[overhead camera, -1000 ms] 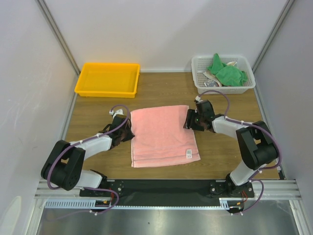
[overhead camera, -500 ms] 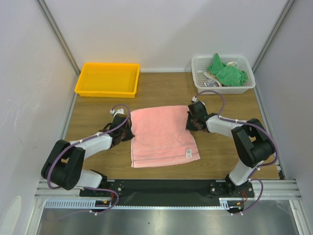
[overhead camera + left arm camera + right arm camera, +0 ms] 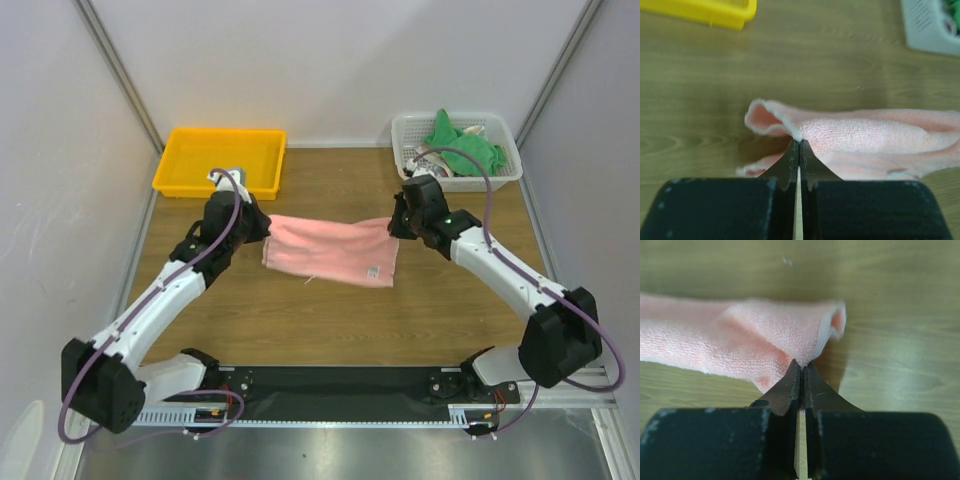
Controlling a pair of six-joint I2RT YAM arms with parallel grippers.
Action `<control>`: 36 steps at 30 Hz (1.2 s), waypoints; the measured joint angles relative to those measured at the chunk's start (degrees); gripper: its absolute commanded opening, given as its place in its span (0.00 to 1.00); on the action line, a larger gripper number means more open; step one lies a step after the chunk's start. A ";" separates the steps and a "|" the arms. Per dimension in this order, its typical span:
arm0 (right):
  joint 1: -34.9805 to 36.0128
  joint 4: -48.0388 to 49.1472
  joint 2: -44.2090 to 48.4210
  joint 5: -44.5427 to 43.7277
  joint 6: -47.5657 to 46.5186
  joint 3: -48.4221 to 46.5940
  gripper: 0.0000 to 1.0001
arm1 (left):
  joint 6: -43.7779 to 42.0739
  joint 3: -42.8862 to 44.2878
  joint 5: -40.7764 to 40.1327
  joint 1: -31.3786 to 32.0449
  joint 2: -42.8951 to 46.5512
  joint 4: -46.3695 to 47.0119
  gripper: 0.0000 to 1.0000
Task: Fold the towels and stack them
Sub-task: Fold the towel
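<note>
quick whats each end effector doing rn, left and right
Left end effector: closed, pinching the left end of the salmon-pink terry-cloth towel.
Right end effector: closed, pinching that towel's right end.

The salmon-pink terry-cloth towel [image 3: 330, 252] stretches left to right over the middle of the wooden table [image 3: 330, 330]. The left jaws pinch its left end and the right jaws pinch its right end. Behind the left jaws, in the far-left corner, sits the yellow plastic tray [image 3: 215, 188]. In the far-right corner, behind the right jaws, stands the white lattice basket [image 3: 462, 184], with bright green terry-cloth towels [image 3: 465, 150] lying in it.
</note>
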State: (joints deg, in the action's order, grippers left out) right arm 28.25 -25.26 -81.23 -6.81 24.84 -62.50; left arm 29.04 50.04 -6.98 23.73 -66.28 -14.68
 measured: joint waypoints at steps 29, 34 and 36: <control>-2.89 -22.32 18.43 7.52 7.76 -9.70 0.00 | 6.32 3.74 4.79 0.39 23.61 -19.30 0.00; -2.86 -26.38 23.08 9.88 9.88 -8.70 0.00 | 8.90 3.28 6.47 0.68 29.11 -25.09 0.00; -2.86 -27.65 24.46 10.97 10.67 -8.22 0.00 | 10.21 3.26 7.45 0.76 30.40 -27.41 0.00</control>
State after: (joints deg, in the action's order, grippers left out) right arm 25.39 -52.90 -56.77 4.16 35.51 -70.72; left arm 39.24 53.30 0.47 24.49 -35.88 -42.09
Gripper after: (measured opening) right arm 0.024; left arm 0.009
